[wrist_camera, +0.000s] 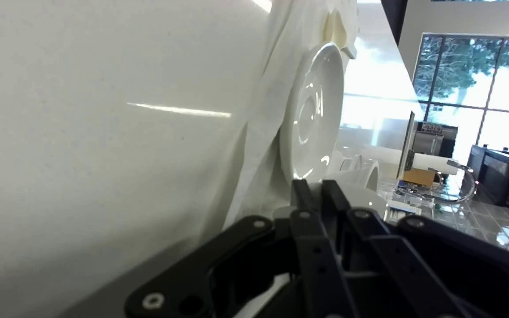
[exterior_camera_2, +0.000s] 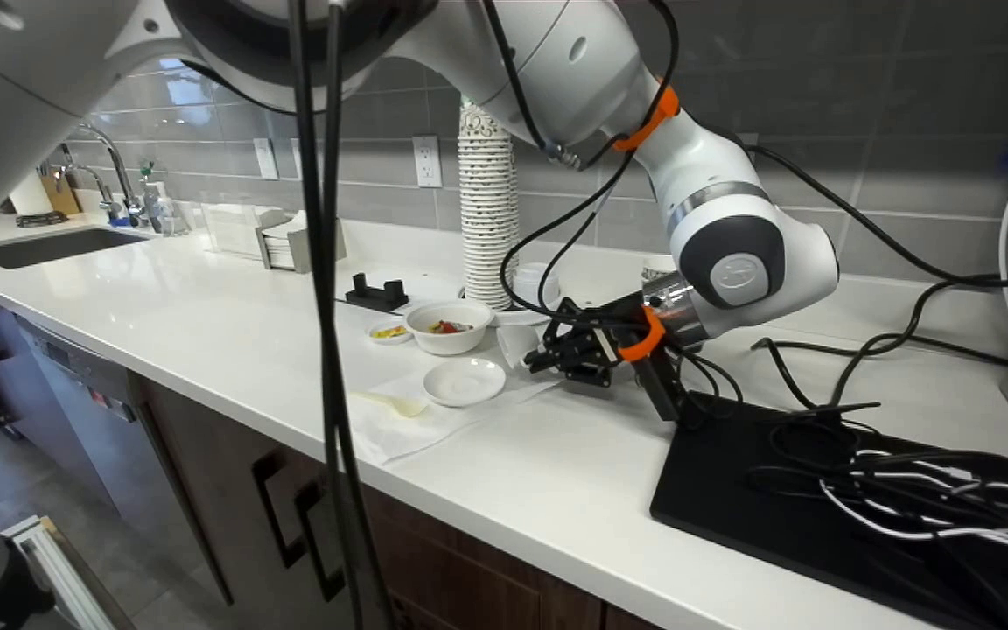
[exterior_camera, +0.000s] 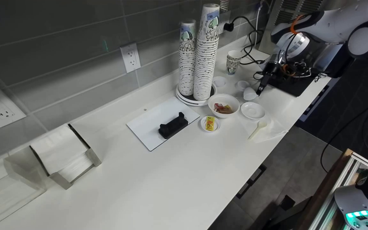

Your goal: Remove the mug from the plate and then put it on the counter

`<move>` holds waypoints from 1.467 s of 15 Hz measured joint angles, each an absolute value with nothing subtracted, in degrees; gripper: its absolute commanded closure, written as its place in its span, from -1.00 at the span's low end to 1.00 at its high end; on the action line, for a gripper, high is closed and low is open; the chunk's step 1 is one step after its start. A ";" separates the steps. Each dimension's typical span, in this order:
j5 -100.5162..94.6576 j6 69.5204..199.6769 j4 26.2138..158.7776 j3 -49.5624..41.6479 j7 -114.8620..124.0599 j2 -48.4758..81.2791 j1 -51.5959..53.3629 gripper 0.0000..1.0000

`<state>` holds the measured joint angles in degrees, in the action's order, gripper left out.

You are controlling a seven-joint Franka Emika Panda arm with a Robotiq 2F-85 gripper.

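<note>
We see the mug (exterior_camera: pixel 249 94) tilted at the end effector (wrist_camera: pixel 314 187), the jaws almost together on it, off the plate (exterior_camera: pixel 253 111) that sits near them. Below the end effector stretches the glossy white counter (exterior_camera: pixel 171 182); well away from it are a sink (exterior_camera_2: pixel 53 248) and tall windows (wrist_camera: pixel 465 81).

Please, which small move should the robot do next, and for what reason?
I would probably turn the mug upright over the counter before opening the gripper: the mug is already off the plate, but seems held at a tilt. Whether it touches the counter, I cannot tell.
</note>
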<state>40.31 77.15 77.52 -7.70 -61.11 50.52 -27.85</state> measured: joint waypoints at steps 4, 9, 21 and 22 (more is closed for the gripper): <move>40.31 76.93 75.45 -6.78 -56.33 52.50 -28.32 0.95; 40.31 75.50 73.09 -5.87 -51.47 54.24 -29.11 0.95; 40.22 70.16 68.87 -5.51 -40.26 58.14 -30.06 0.02; 40.22 69.85 68.58 -5.48 -39.54 58.39 -30.14 -0.11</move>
<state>40.22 69.85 68.58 -5.48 -39.54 58.39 -30.14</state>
